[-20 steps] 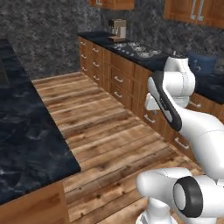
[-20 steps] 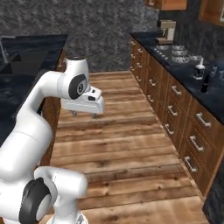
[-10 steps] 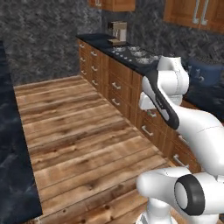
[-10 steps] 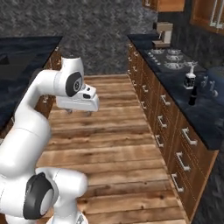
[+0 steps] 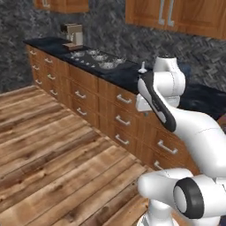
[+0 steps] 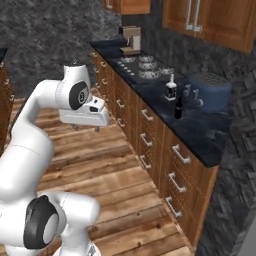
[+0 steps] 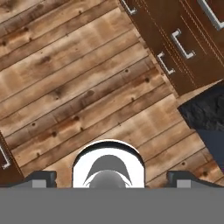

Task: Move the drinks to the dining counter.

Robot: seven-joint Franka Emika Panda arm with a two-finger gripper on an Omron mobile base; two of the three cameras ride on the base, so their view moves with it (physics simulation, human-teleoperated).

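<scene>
Our hand (image 6: 86,128) hangs spread and empty over the wooden floor (image 6: 120,165). Square clear bottle (image 6: 171,89) and slim black bottle (image 6: 178,108) stand on the table (image 6: 200,131): light, rigid, tippy; we'd pinch mid-body.

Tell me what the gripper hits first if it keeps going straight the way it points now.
Most likely the wooden floor. The open gripper points down, empty, with bare planks ahead of it in the hand view. The drawers lie off to the side.
</scene>
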